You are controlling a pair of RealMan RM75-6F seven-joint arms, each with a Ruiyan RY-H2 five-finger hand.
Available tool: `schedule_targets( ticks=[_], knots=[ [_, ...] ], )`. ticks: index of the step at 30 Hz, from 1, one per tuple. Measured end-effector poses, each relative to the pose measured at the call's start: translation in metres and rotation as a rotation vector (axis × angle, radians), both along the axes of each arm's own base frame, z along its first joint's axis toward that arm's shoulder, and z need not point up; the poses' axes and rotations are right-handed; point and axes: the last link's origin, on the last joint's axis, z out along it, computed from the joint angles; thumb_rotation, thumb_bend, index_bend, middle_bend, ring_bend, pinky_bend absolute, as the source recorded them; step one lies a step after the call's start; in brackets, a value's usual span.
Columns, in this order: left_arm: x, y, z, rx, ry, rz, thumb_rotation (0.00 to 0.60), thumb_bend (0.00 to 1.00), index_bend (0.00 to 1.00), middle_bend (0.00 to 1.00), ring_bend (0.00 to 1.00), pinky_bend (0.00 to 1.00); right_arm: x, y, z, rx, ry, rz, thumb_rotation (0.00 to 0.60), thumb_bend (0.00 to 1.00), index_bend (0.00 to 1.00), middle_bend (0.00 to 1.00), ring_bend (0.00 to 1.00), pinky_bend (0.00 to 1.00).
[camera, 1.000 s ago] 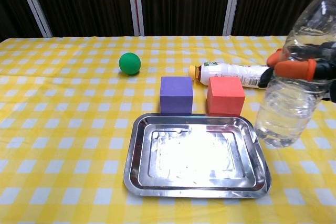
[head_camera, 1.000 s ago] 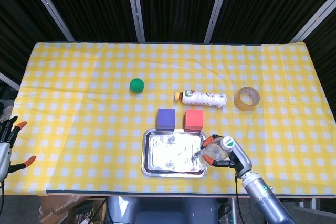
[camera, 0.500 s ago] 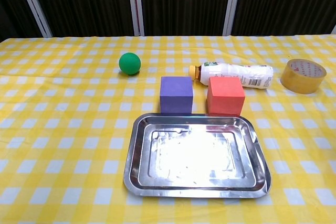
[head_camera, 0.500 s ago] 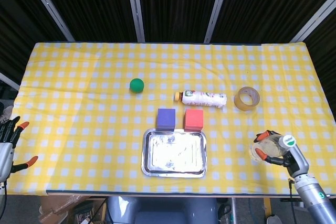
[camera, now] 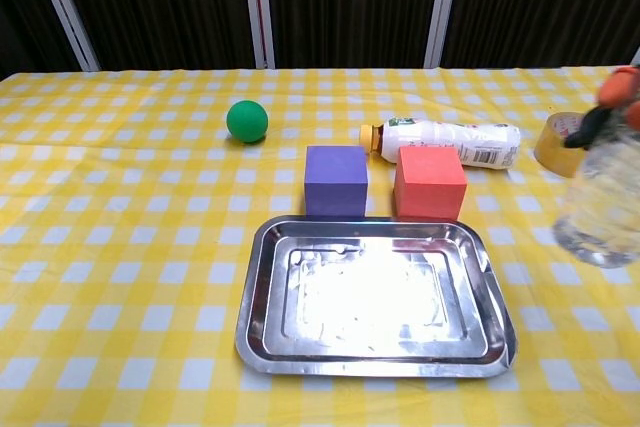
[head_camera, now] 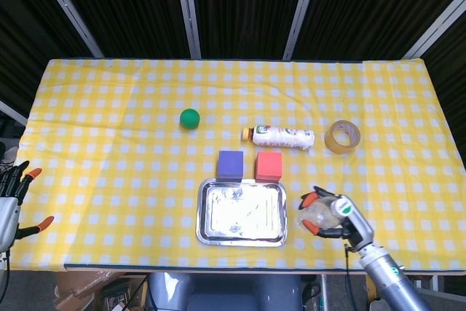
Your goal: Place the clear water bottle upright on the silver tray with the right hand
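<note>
Head view shows the right hand (head_camera: 325, 215) wrapped around the clear water bottle (head_camera: 314, 214), carried above the table with the silver tray (head_camera: 203, 213) just to its left. In the chest view the bottle's lower body (camera: 603, 209) is blurred at the right edge, so whether it hangs truly vertical is hard to judge. To do this step well, carry the bottle further left until its base is over the tray's flat middle, clear of the raised rim nearest the hand, level it, lower until it bears, and only then loosen the grasp. The red cube (head_camera: 269, 166) beyond the hand should stay untouched.
</note>
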Motion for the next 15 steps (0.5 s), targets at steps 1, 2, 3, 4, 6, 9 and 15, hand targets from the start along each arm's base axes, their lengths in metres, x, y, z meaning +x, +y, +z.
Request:
schedule_targets(
  ticks=[1, 2, 3, 4, 6, 9, 15],
  knots=[
    [0.000, 0.000, 0.001, 0.000, -0.002, 0.000, 0.600, 0.16, 0.13, 0.00, 0.00, 0.00, 0.011, 0.000, -0.007, 0.009, -0.013, 0.016, 0.600, 0.61, 0.81, 0.63, 0.29, 0.00],
    [-0.001, 0.000, 0.001, 0.000, -0.004, 0.000, 0.600, 0.16, 0.13, 0.00, 0.00, 0.00, 0.021, -0.001, -0.015, 0.019, -0.026, 0.031, 0.600, 0.61, 0.81, 0.63, 0.29, 0.00],
    [-0.001, 0.000, 0.002, 0.000, -0.006, -0.001, 0.600, 0.16, 0.13, 0.00, 0.00, 0.00, 0.036, -0.001, -0.025, 0.034, -0.047, 0.050, 0.600, 0.61, 0.81, 0.63, 0.29, 0.00],
    [-0.001, 0.000, 0.002, 0.001, -0.008, -0.001, 0.600, 0.16, 0.13, 0.00, 0.00, 0.00, 0.047, 0.000, -0.032, 0.047, -0.064, 0.063, 0.600, 0.61, 0.81, 0.63, 0.29, 0.00],
    [-0.002, 0.000, 0.004, 0.001, -0.013, -0.001, 0.600, 0.16, 0.13, 0.00, 0.00, 0.00, 0.070, 0.001, -0.046, 0.073, -0.090, 0.090, 0.600, 0.61, 0.81, 0.63, 0.29, 0.00],
    [-0.003, 0.000, 0.006, 0.002, -0.014, 0.000, 0.600, 0.16, 0.13, 0.00, 0.00, 0.00, 0.086, 0.002, -0.056, 0.084, -0.073, 0.100, 0.600, 0.61, 0.81, 0.63, 0.29, 0.00],
    [-0.002, -0.001, 0.005, -0.001, -0.014, -0.002, 0.600, 0.16, 0.13, 0.00, 0.00, 0.00, 0.070, -0.004, -0.048, 0.053, -0.022, 0.008, 0.600, 0.61, 0.81, 0.63, 0.29, 0.00]
  ],
)
